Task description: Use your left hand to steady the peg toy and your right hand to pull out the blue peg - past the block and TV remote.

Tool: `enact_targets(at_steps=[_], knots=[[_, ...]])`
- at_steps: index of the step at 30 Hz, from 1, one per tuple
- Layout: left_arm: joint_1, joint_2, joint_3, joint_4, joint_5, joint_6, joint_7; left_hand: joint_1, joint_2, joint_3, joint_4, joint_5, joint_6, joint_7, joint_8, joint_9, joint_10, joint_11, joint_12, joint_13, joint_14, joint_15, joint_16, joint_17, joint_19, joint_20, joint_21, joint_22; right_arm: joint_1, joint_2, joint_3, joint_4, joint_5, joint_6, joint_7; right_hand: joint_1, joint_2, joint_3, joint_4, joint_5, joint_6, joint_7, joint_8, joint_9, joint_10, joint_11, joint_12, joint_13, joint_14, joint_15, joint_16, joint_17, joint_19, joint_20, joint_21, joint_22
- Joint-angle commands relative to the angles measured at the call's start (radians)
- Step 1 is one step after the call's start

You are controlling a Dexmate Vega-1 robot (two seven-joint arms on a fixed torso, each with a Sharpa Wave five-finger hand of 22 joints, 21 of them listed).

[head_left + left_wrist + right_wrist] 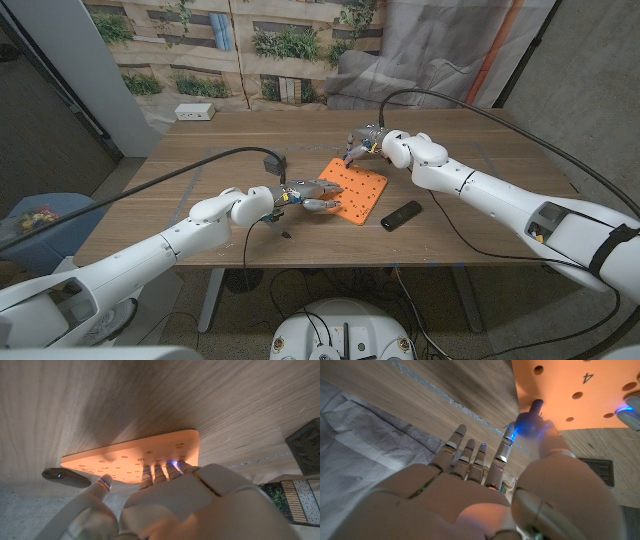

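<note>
The orange peg toy (358, 192) lies flat on the table's middle. My left hand (308, 194) reaches over its near-left edge, and its fingertips (161, 471) press down on the board (131, 457) with the thumb spread off to the side. My right hand (364, 142) hovers at the board's far edge. In the right wrist view it pinches the blue peg (529, 423) between thumb and a finger, the peg's stem pointing at the orange board (570, 390) near its edge. Whether the stem still sits in a hole is hidden.
A black TV remote (402, 214) lies just right of the board toward the front; it also appears as the dark remote (65, 475) past the board. A small dark block (271, 160) sits left of the board by a cable. A white box (195, 112) is far left.
</note>
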Motion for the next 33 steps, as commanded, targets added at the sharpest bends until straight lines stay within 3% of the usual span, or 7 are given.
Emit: enact_targets(at_steps=[1,17,33], knots=[[-0.002,-0.001,0.005,0.004,-0.001,0.004,-0.032,0.002,0.098,0.008,0.001,-0.005,0.018,0.012,0.004,0.003,0.050,-0.008,0.002,0.004,0.043,-0.050,0.007,0.005,0.035,-0.126,0.009,0.006,0.013,0.000,0.000,0.012,0.017,-0.001,0.002,0.031,0.041,0.005,0.004,0.007,0.081,-0.074,0.006,0.013,0.013,0.000,0.001,-0.001,0.007,-0.007,0.005,0.005,0.006,-0.001,-0.001,0.004],[-0.011,-0.007,0.009,0.014,-0.003,-0.001,-0.033,0.002,0.097,0.014,0.000,-0.006,0.020,0.012,0.004,0.003,0.050,-0.007,0.001,0.004,0.045,-0.051,0.006,0.005,0.036,-0.126,0.008,0.006,0.024,0.004,-0.003,0.011,0.028,-0.008,0.004,0.032,0.043,0.002,0.000,0.008,0.081,-0.074,0.005,0.012,0.011,-0.001,-0.004,-0.002,0.006,-0.004,0.005,0.006,0.003,0.004,-0.005,0.004],[-0.009,-0.001,0.008,0.005,0.007,0.004,-0.027,0.002,0.096,0.019,-0.002,-0.007,0.019,0.010,0.003,0.003,0.050,-0.010,-0.001,0.004,0.044,-0.051,0.005,0.005,0.036,-0.125,0.006,0.006,0.010,-0.029,0.031,-0.065,0.050,-0.012,0.007,0.028,0.041,-0.004,-0.001,0.007,0.071,-0.074,-0.001,0.010,0.006,0.006,-0.011,-0.003,-0.003,0.003,0.001,0.007,-0.002,0.010,-0.008,0.004]])
